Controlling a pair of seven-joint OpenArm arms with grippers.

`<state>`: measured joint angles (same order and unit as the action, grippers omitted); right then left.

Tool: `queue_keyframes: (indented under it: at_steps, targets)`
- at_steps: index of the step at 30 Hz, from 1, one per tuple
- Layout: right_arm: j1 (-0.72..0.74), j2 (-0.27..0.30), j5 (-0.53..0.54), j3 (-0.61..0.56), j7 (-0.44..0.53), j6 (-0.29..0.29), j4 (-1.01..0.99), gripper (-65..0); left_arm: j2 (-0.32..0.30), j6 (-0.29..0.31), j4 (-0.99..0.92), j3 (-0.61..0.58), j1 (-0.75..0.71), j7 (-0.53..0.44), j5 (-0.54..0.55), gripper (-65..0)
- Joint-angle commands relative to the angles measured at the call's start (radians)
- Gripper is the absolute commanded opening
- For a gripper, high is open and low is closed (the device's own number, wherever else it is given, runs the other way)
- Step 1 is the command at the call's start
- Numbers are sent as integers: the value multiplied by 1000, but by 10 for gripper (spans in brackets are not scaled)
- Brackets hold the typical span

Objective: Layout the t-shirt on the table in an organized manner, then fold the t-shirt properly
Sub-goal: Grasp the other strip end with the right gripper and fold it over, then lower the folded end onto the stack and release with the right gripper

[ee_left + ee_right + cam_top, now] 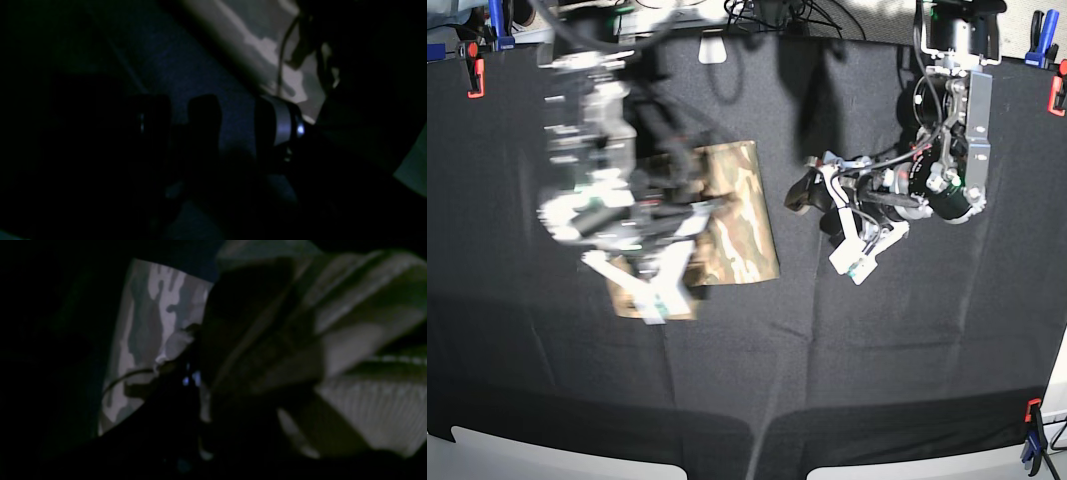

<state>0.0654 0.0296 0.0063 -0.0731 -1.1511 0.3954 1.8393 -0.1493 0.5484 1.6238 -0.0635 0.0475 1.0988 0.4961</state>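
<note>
The camouflage t-shirt (pixel 742 220) lies folded into a compact rectangle left of the middle of the black table (pixel 827 380). My right arm is motion-blurred over the shirt's left part. Its gripper (pixel 655 295) is over the middle of the shirt. The right wrist view is dark, with bunched shirt fabric (pixel 350 340) pressed close around the gripper (pixel 206 400), which looks shut on it. My left gripper (pixel 805 196) hovers to the right of the shirt, apart from it. In the dark left wrist view its fingers (pixel 203 110) stand apart over bare cloth, and the shirt (pixel 260 43) is beyond them.
Orange and blue clamps (pixel 472 65) hold the cloth at the back left corner, and more clamps (pixel 1039 40) at the back right and the front right (pixel 1030 415). Cables (pixel 767 15) lie along the back edge. Bare black cloth stretches across the front.
</note>
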Motion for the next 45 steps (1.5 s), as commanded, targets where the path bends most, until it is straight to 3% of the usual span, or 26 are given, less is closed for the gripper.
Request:
queue_keyframes:
  at_steps: [1,6,9,15,18,21,23,26,29,32,37,40,45]
  targets:
    - [21,-11,-10,-10,21,-1,18,-650,-1,0,19,3,19,-17,-10,-279]
    - [21,-44,-105,-56,21,-47,18,-650,-1,-64,19,3,19,-15,-25,-279]
    - [21,-63,-159,-69,21,-83,18,-650,-1,-63,19,3,19,-15,-25,-279]
    - [21,-100,-167,-71,21,-89,18,-650,-1,-63,19,3,19,-12,-30,-279]
    - [20,-113,-164,-72,21,-88,18,-650,-1,-90,19,3,20,-3,-140,-279]
    - [21,-122,-164,-72,21,-88,18,-650,-2,-213,19,3,22,0,-305,-279]
    - [20,-121,-164,-72,21,-89,18,-650,-2,-263,19,4,22,0,-392,-278]
    - [20,-121,-159,-72,21,-90,18,-645,-2,-272,19,4,22,4,-428,-278]
    - [20,-121,-159,-72,21,-90,18,-449,-1,-272,19,4,22,4,-425,-279]
    - [20,-122,-100,-72,21,-90,18,-346,-1,-272,19,4,22,3,-425,-278]
    - [21,-167,82,-72,21,-88,19,-345,-2,-272,19,4,22,3,-426,-278]
    - [21,-187,160,-72,21,-30,19,-345,-2,-272,19,4,22,3,-426,-278]
    - [39,-187,168,-77,21,61,20,-345,-1,-272,19,4,22,3,-428,-278]
